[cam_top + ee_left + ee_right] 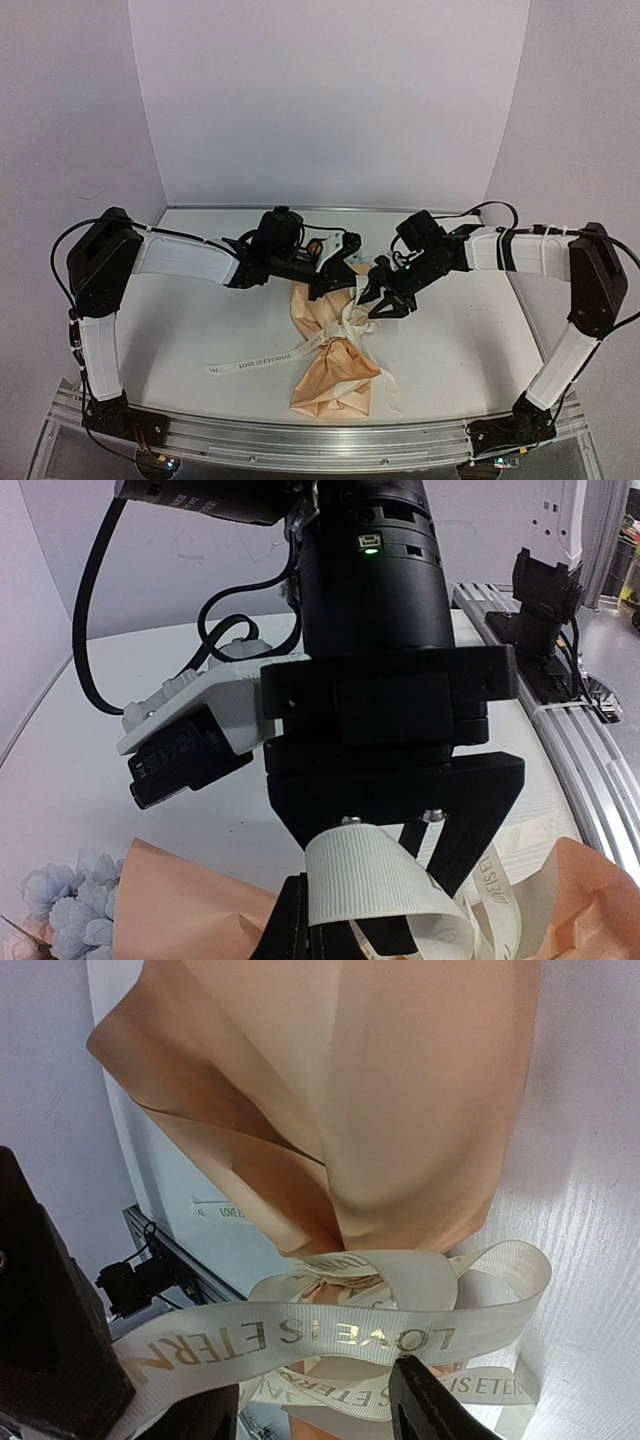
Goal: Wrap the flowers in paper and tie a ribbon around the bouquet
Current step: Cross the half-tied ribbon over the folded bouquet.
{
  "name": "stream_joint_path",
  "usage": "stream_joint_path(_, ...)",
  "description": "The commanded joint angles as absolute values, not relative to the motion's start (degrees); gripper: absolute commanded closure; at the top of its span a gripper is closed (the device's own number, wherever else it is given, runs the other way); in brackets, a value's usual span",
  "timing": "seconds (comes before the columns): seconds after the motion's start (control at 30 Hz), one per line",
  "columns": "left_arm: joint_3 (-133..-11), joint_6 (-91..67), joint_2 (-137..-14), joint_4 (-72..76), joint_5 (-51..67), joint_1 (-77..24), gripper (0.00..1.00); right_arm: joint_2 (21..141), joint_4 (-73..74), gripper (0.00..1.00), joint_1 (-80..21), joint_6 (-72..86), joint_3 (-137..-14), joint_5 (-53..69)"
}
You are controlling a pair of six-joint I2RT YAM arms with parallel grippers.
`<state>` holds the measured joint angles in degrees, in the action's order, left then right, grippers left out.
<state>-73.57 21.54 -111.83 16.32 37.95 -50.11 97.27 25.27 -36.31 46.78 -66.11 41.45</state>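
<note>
The bouquet (pixel 335 350) lies at mid tabletop (pixel 460 340), its narrow waist under both arms and its wide paper (pixel 400 1110) end toward the near edge. The ribbon (pixel 265 362) circles that waist, and 1 long tail trails off to the left across the tabletop.

The ribbon looks light, limp and thin, with a ribbed weave that should give some grip. It probably wants a full pinch on the flat of the band, close to the loops, where there is little slack. The paper looks crisp and springy, likely to crease or unfurl. The whole bundle seems light enough to slide if the ribbon is pulled hard, so the waist is the safest place to hold it. The flowers (pixel 70 905) are best left alone.

The left end effector (pixel 338 283) is closed on the ribbon, and a ribbed loop rises from its fingers in the left wrist view. The right end effector (pixel 382 302) stands apart. A lettered strand crosses between its 2 fingers, and neither visibly presses it.

Only the top view shows the tail and the overall layout. Only the left wrist view shows the pale blue blooms. Only the right wrist view shows the loops stacked at the cinch.
</note>
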Motion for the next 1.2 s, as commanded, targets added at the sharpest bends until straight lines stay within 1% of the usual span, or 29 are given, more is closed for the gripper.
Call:
stream_joint_path(0.0, -71.7, 22.3, -109.6, 17.3, 39.1, -50.3, 1.00, 94.2, 24.7, 0.47, -36.0, 45.8, -65.5, 41.5)
stream_joint_path(0.13, -70.0, 22.9, -108.4, 17.5, 37.7, -50.1, 0.98, 93.7, 29.7, 0.49, -36.0, 43.4, -67.5, 43.9)
stream_joint_path(0.37, -70.3, 23.6, -108.5, 16.0, 36.9, -50.1, 0.98, 94.7, 30.3, 0.56, -36.1, 43.3, -66.9, 46.1)
stream_joint_path(0.6, -68.4, 23.9, -107.0, 18.4, 33.6, -50.1, 0.98, 93.4, 33.2, 0.56, -36.1, 40.5, -64.6, 44.2)
stream_joint_path(0.9, -68.1, 24.7, -106.9, 17.4, 31.4, -50.0, 0.98, 96.2, 33.0, 0.55, -36.2, 39.2, -64.9, 44.1)
stream_joint_path(1.17, -66.2, 25.4, -105.7, 17.5, 30.1, -50.0, 0.98, 98.9, 32.9, 0.60, -36.2, 37.8, -65.2, 43.3)
